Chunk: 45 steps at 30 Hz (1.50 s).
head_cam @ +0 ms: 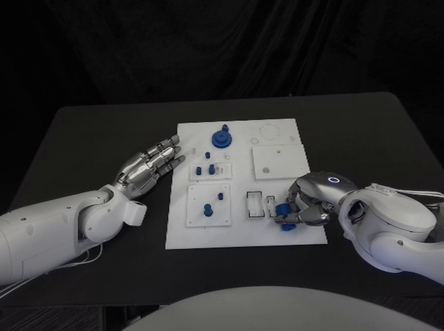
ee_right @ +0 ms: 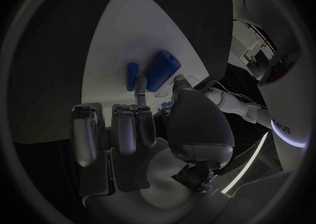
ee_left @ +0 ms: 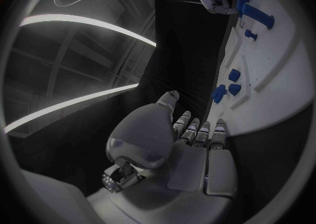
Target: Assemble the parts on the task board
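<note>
The white task board [head_cam: 282, 162] lies in the middle of the black table. A round blue part [head_cam: 222, 138] stands near the board's far edge, and three small blue parts [head_cam: 210, 169] sit below it. Two more blue parts [head_cam: 213, 203] sit in a square plate at the near left. My right hand [head_cam: 309, 201] is curled over the board's near right corner. Its thumb and a finger pinch a thick blue peg [ee_right: 163, 70], with a thinner blue peg [ee_right: 132, 75] beside it. My left hand [head_cam: 152, 165] hovers with straight fingers at the board's left edge, holding nothing.
A raised white square plate [head_cam: 280, 161] sits on the board's right half, with a ring outline [head_cam: 269, 129] beyond it. Two rectangular slots [head_cam: 259, 205] lie just left of my right hand. Bare black table [head_cam: 93, 138] surrounds the board.
</note>
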Each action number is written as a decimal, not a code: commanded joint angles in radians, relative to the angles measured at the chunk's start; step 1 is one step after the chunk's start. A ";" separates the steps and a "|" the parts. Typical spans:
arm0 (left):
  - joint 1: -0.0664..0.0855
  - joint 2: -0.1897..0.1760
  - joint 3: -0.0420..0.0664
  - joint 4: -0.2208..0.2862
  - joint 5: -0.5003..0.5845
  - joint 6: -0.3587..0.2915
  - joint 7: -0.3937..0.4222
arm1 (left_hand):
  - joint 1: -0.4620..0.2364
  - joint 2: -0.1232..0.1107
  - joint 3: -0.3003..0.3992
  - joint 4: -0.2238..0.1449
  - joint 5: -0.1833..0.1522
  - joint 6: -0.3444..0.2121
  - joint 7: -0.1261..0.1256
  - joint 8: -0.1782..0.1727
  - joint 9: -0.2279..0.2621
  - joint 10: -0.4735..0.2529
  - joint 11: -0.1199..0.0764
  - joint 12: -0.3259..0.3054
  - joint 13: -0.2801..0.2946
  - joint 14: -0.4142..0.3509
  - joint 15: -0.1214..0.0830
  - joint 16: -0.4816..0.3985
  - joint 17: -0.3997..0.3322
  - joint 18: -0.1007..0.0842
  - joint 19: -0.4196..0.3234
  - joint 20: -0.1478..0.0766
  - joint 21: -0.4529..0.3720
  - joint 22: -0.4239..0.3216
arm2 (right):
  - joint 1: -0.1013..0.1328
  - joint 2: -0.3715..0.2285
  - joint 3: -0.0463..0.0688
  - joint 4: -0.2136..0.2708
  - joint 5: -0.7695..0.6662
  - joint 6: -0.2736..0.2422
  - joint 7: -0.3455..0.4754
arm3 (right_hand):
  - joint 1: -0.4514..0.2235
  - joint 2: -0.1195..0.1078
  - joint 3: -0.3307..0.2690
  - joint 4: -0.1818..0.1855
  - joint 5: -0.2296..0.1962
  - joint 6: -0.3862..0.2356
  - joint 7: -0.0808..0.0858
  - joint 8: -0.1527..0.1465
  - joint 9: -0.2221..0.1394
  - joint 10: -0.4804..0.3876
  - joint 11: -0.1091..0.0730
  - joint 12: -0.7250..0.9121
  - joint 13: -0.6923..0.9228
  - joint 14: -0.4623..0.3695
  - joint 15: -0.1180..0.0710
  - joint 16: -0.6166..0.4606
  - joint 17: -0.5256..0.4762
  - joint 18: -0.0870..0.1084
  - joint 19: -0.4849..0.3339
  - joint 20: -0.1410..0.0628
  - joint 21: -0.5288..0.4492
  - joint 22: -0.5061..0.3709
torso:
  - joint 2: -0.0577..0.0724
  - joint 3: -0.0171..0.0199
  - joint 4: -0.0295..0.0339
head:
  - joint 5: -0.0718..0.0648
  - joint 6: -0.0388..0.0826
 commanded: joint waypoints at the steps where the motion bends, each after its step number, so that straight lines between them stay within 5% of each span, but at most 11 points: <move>1: -0.002 0.002 0.001 0.002 0.001 0.015 0.047 | 0.000 -0.001 0.007 -0.002 0.004 -0.002 0.007 0.004 0.001 -0.002 -0.001 0.003 0.000 0.001 0.008 -0.004 -0.001 0.015 -0.001 0.008 0.004 0.001 | -0.004 0.001 0.000 0.006 -0.021 0.061 -0.047 | 0.012 0.003 0.006 -0.001 0.010 -0.006 -0.001 0.003 0.003 0.106 -0.007 0.003 0.263 0.105 -0.006 0.003 0.263 -0.016 0.104 -0.005 0.003 0.263 | 0.000 -0.0006 0.0006 | 0.000 0.000; 23: -0.005 0.002 0.001 0.004 0.001 0.022 0.034 | -0.008 -0.001 0.016 -0.011 0.005 0.008 0.011 0.006 0.002 0.002 0.019 0.021 0.002 0.001 0.011 -0.004 -0.001 0.013 0.000 0.008 0.005 0.002 | -0.008 0.006 0.000 0.021 -0.051 0.135 -0.129 | 0.002 0.010 0.003 -0.001 0.022 -0.016 0.002 -0.012 0.002 0.106 -0.005 0.003 0.263 0.105 -0.005 0.003 0.263 -0.016 0.104 -0.005 0.003 0.263 | -0.001 -0.0003 -0.0004 | 0.001 0.000; 26: -0.005 0.002 0.001 0.004 0.001 0.023 0.032 | -0.010 -0.001 0.018 -0.012 0.005 0.014 0.014 0.008 0.003 0.004 0.023 0.026 0.003 0.001 0.010 -0.004 -0.001 0.013 0.000 0.008 0.005 0.002 | -0.008 0.012 0.000 0.018 -0.052 0.153 -0.136 | 0.047 0.034 0.019 -0.007 0.145 -0.015 0.003 -0.030 -0.002 0.106 -0.003 0.003 0.263 0.105 -0.005 0.003 0.263 -0.016 0.104 -0.005 0.003 0.263 | -0.001 0.0000 0.0000 | 0.000 0.000; 30: -0.005 0.002 0.001 0.005 0.001 0.024 0.030 | -0.012 -0.001 0.020 -0.014 0.005 0.018 0.016 0.009 0.004 0.005 0.026 0.031 0.004 0.001 0.011 -0.004 -0.001 0.012 0.000 0.008 0.005 0.002 | -0.009 0.019 0.000 0.015 -0.053 0.177 -0.142 | 0.094 0.039 0.018 -0.013 0.280 -0.014 0.006 -0.056 -0.007 0.106 -0.002 0.003 0.263 0.105 -0.002 0.003 0.263 -0.016 0.104 -0.003 0.003 0.263 | -0.001 0.0003 -0.0002 | 0.001 0.000; 36: -0.006 0.003 0.001 0.005 0.001 0.026 0.028 | -0.013 -0.001 0.021 -0.015 0.006 0.021 0.017 0.010 0.004 0.006 0.028 0.033 0.004 0.001 0.011 -0.004 -0.001 0.012 0.001 0.008 0.005 0.002 | -0.009 0.025 0.000 0.016 -0.053 0.208 -0.151 | 0.128 0.043 0.020 -0.018 0.399 -0.017 0.008 -0.081 -0.014 0.106 0.000 0.003 0.263 0.105 0.001 0.003 0.263 -0.016 0.104 0.000 0.003 0.263 | 0.000 0.0000 0.0002 | 0.001 0.000; 41: -0.006 0.004 0.001 0.005 0.001 0.028 0.027 | -0.014 -0.001 0.022 -0.016 0.006 0.023 0.018 0.010 0.004 0.007 0.030 0.036 0.004 0.001 0.012 -0.004 -0.001 0.012 0.001 0.008 0.005 0.002 | -0.009 0.026 0.000 0.016 -0.053 0.191 -0.155 | 0.162 0.047 0.046 -0.018 0.646 -0.009 0.003 -0.094 -0.012 0.106 -0.005 0.003 0.263 0.105 -0.002 0.003 0.263 -0.016 0.104 -0.002 0.003 0.263 | 0.001 0.0000 0.0004 | 0.002 0.000; 43: -0.006 0.004 0.001 0.004 0.001 0.029 0.026 | -0.014 -0.001 0.022 -0.016 0.006 0.023 0.018 0.010 0.004 0.007 0.030 0.036 0.004 0.001 0.012 -0.004 -0.001 0.012 0.001 0.008 0.005 0.002 | -0.009 0.024 0.000 0.018 -0.050 0.165 -0.155 | 0.169 0.043 0.075 -0.013 0.800 0.001 -0.003 -0.088 0.000 0.106 -0.011 0.003 0.263 0.105 -0.007 0.003 0.263 -0.012 0.095 -0.006 -0.012 0.258 | 0.001 0.0001 0.0007 | 0.002 0.000; 45: -0.006 0.004 0.001 0.004 0.001 0.029 0.026 | -0.014 -0.001 0.023 -0.016 0.007 0.024 0.018 0.010 0.004 0.007 0.031 0.037 0.005 0.001 0.012 -0.004 -0.001 0.012 0.001 0.008 0.005 0.002 | -0.009 0.022 0.000 0.020 -0.036 0.140 -0.154 | 0.172 0.038 0.098 -0.012 0.885 0.008 -0.007 -0.080 0.012 0.106 -0.014 0.003 0.263 0.105 -0.012 0.003 0.263 -0.013 0.097 -0.010 -0.008 0.259 | 0.001 0.0001 0.0007 | 0.003 0.000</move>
